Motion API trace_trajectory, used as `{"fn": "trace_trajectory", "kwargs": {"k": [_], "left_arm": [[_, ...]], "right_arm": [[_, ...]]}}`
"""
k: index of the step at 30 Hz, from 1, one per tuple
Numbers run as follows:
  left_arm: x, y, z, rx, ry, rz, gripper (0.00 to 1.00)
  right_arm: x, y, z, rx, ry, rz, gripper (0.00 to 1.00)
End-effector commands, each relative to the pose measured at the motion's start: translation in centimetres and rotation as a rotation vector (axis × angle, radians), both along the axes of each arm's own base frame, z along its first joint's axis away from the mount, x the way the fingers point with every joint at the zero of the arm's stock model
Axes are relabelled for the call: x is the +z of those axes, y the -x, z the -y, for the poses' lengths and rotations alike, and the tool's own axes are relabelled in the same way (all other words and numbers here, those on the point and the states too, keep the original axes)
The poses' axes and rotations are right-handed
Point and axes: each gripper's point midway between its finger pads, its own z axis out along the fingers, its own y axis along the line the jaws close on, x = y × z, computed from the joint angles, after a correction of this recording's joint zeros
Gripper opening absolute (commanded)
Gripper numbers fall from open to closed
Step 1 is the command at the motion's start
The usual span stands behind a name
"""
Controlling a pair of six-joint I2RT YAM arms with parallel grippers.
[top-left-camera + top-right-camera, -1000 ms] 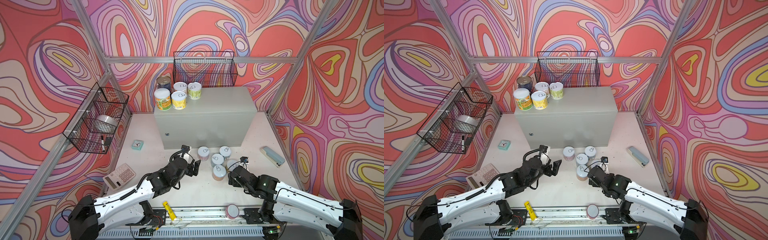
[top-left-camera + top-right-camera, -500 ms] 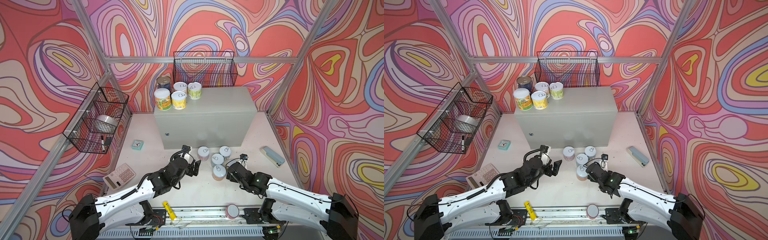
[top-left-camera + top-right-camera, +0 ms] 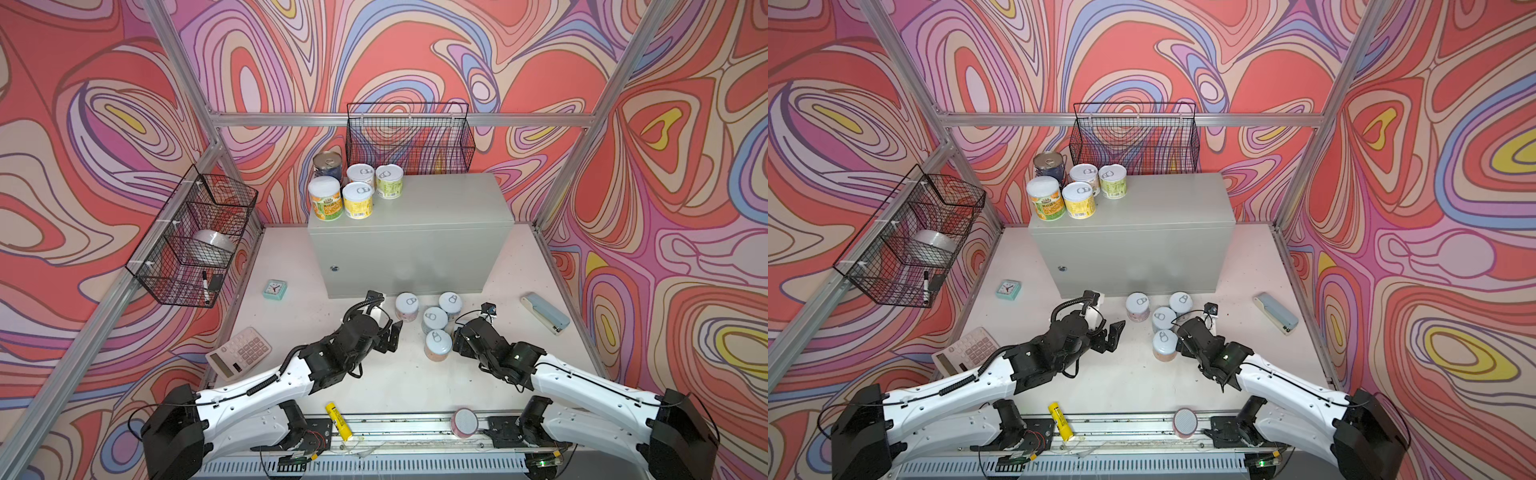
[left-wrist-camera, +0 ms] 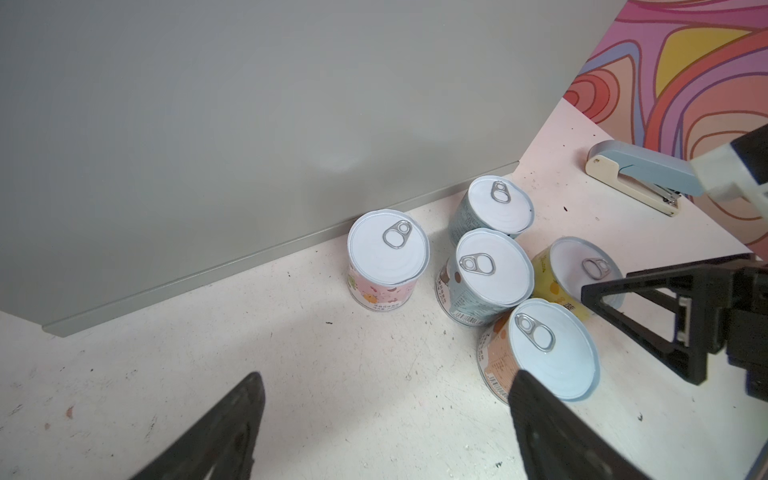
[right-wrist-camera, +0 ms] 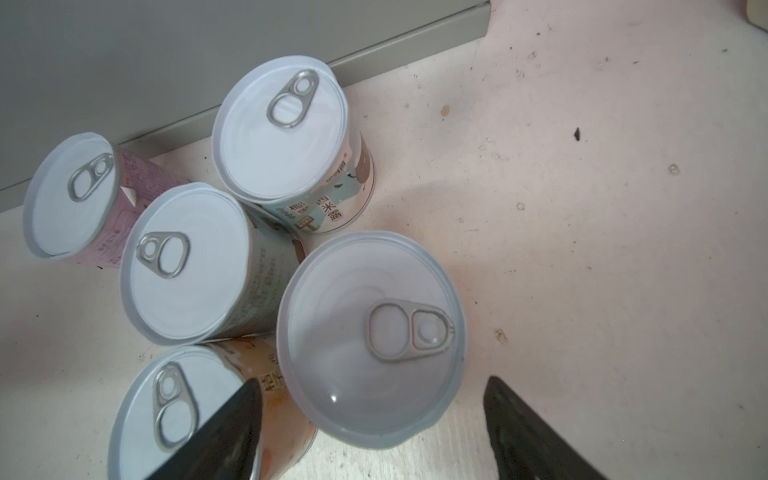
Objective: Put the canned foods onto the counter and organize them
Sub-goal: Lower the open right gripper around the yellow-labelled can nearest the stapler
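Several cans [image 3: 359, 199] stand grouped at the back left of the grey counter [image 3: 436, 208]. Several more white-lidded cans stand on the floor in front of it: a pink one [image 4: 386, 257], two blue ones [image 4: 496, 205], an orange one [image 3: 437, 345] and a yellow one [image 5: 370, 336]. My right gripper [image 5: 372, 388] is open, with its fingers on either side of the yellow can's near edge and not touching it; this can is hidden under the arm in both top views. My left gripper [image 3: 392, 334] is open and empty over bare floor, left of the orange can.
Black wire baskets hang on the back wall [image 3: 409, 139] and the left wall [image 3: 195, 241]. On the floor lie a teal clock [image 3: 274, 289], a calculator [image 3: 239, 353], a stapler [image 3: 544, 311], a yellow tube [image 3: 338, 419] and a pink cylinder [image 3: 464, 422].
My right gripper has moved forward over the floor cans, and its fingers now straddle the yellow can. The left arm has barely moved.
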Motion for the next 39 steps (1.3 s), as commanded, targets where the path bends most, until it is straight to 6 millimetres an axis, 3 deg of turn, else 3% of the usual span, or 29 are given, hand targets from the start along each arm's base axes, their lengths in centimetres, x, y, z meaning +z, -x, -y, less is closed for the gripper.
{"fn": "trace_trajectory", "kwargs": {"k": [1,7,16,32,39], "left_arm": [[0.2,-0.1,0.4,-0.002,0.003,0.009,0.93],[0.2,-0.2,0.4,0.001,0.004,0.009,0.93],[0.0,-0.3,0.5,-0.002,-0.007,0.01,0.93],[0.4,-0.8,0.6,-0.01,-0.012,0.016,0.94],[-0.2,-1.0,0.4,0.001,-0.002,0.002,0.94]], "right_arm": [[-0.9,0.1,-0.3,0.022,0.002,-0.021,0.86],[-1.6,0.0,-0.3,0.009,0.006,-0.035,0.85],[-2.2,-0.3,1.2,-0.074,0.035,-0.038,0.85],[-3.1,-3.6,1.6,-0.145,0.106,0.023,0.89],[-3.3,-4.1,2.5,-0.18,0.139,0.053,0.89]]}}
